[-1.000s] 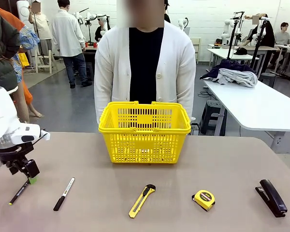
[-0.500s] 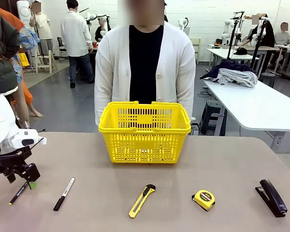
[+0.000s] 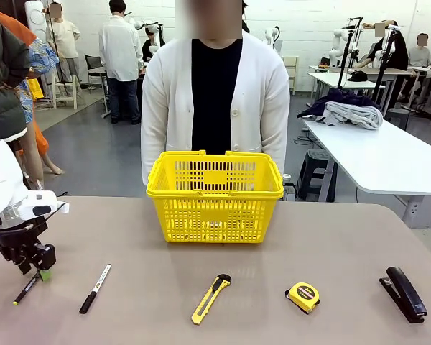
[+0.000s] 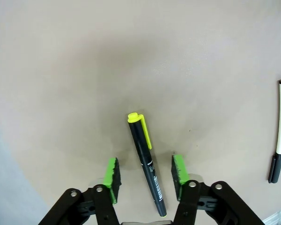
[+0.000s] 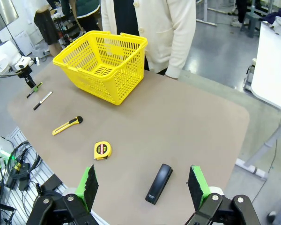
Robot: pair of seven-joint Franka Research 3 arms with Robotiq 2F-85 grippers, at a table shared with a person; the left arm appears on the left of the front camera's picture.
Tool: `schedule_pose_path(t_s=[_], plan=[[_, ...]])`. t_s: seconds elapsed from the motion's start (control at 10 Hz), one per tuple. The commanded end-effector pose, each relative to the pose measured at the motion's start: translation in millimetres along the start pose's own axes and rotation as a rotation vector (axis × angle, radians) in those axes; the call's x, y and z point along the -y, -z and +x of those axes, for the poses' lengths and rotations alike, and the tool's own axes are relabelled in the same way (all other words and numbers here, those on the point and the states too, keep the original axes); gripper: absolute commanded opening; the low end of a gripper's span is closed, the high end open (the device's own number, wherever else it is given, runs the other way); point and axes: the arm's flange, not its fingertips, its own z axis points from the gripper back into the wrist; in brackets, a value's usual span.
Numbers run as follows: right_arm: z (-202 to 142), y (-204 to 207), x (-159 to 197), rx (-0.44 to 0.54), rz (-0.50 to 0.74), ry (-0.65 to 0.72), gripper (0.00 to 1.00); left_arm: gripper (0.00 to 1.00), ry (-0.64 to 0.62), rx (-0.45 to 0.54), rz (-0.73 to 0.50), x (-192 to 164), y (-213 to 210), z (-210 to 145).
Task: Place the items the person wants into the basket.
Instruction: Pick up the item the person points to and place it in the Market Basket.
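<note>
Front view: the left claw (image 3: 37,272) has sunk lower over the pen (image 3: 27,286) at the tabletop's (image 3: 345,244) left end, its fingers drawn narrower than a second ago. A grasp looks under way. The marker (image 3: 95,288) and tape measure (image 3: 303,296) lie untouched, and the basket (image 3: 215,192) stands before the person (image 3: 215,108).

Left wrist view: the green pads (image 4: 112,171) stand apart astride the pen — neither touches it.

Right wrist view: the right claw (image 5: 143,185) hangs high, spread wide, holding nothing.

Judgement: the first item is nearly secured — none delivered.
</note>
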Motion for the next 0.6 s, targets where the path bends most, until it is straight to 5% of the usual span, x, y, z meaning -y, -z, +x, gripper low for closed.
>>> schedule_pose_path(t_s=[0.0, 0.2, 0.5], plan=[[0.9, 1.0, 0.4, 0.007, 0.003, 0.000, 1.00, 0.19, -0.023, 0.011, 0.023, 18.4, 13.9, -55.6], [0.9, 1.0, 0.4, 0.007, 0.003, 0.000, 1.00, 0.00, -0.020, 0.001, 0.026, 18.1, 15.9, -55.1], [0.9, 1.0, 0.4, 0.007, 0.003, 0.000, 1.00, 0.00, -0.015, -0.010, 0.023, 18.1, 18.7, -54.1]])
